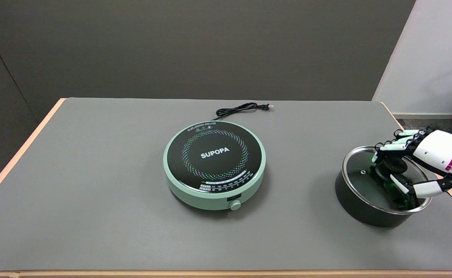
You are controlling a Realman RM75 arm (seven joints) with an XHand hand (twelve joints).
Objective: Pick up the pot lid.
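the step in hand looks like the grab: the right hand [405,164] is down on the pot lid [364,173], with its fingers [397,183] curled around the black knob [391,166] in the middle of the glass. it seems to have hold of the knob, but the lid sits flat on the pot [359,208], so it is not up yet (how tight the hold is, i cannot tell). the pot stands near the right edge of the worktop [94,193], toward the near side.

next, i think the hand needs to squeeze the knob well and lift straight up, so the lid does not tip or drag the pot along.

a round green cooker [214,166] sits in the middle of the worktop, well apart from the pot. its black cord [241,109] lies behind it, near the far edge. nothing stands in the way above the lid.
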